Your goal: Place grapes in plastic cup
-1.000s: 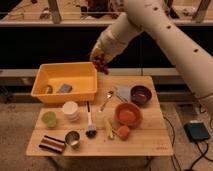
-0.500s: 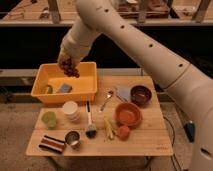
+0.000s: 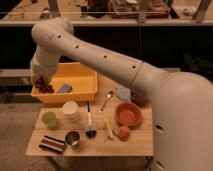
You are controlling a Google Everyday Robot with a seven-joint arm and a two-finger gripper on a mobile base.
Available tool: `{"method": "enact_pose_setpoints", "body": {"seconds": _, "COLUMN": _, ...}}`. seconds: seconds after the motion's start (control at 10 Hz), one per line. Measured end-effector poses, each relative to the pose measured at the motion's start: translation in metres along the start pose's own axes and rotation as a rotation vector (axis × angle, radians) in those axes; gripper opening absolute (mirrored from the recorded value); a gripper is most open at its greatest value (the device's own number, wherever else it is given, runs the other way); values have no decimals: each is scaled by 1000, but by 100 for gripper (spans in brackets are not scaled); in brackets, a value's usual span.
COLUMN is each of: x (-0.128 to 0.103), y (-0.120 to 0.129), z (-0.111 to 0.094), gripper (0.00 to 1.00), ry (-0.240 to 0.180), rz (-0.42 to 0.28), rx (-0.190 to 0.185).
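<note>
Found tool (image 3: 42, 80) at left end of yellow bin (image 3: 75, 96), pinched on grapes (image 3: 45, 88).
Saw grapes hanging over bin's left wall; logged plastic cup (image 3: 49, 119) upright on counter (image 3: 140, 142), in front of bin's left corner.

The pincer (image 3: 42, 81), closed on the grapes (image 3: 46, 88), hangs at the left end of the yellow bin (image 3: 80, 80). The plastic cup (image 3: 49, 119) on the table (image 3: 140, 142) is open from above. The white cup (image 3: 70, 110) crowds its right and the bin wall stands just behind.
</note>
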Motion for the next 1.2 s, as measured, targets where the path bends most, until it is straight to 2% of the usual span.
{"method": "enact_pose_setpoints", "body": {"seconds": 0.2, "x": 0, "y": 7, "z": 45, "gripper": 0, "ry": -37, "rz": -5, "rx": -27}}
{"method": "enact_pose_setpoints", "body": {"seconds": 0.3, "x": -1, "y": 19, "z": 73, "gripper": 0, "ry": -73, "rz": -15, "rx": -41}}
{"method": "enact_pose_setpoints", "body": {"seconds": 0.4, "x": -3, "y": 35, "z": 93, "gripper": 0, "ry": -110, "rz": -21, "rx": -46}}
{"method": "enact_pose_setpoints", "body": {"seconds": 0.5, "x": -4, "y": 43, "z": 103, "gripper": 0, "ry": -129, "rz": -24, "rx": -48}}
{"method": "enact_pose_setpoints", "body": {"seconds": 1.2, "x": -5, "y": 44, "z": 105, "gripper": 0, "ry": -135, "rz": -26, "rx": -46}}
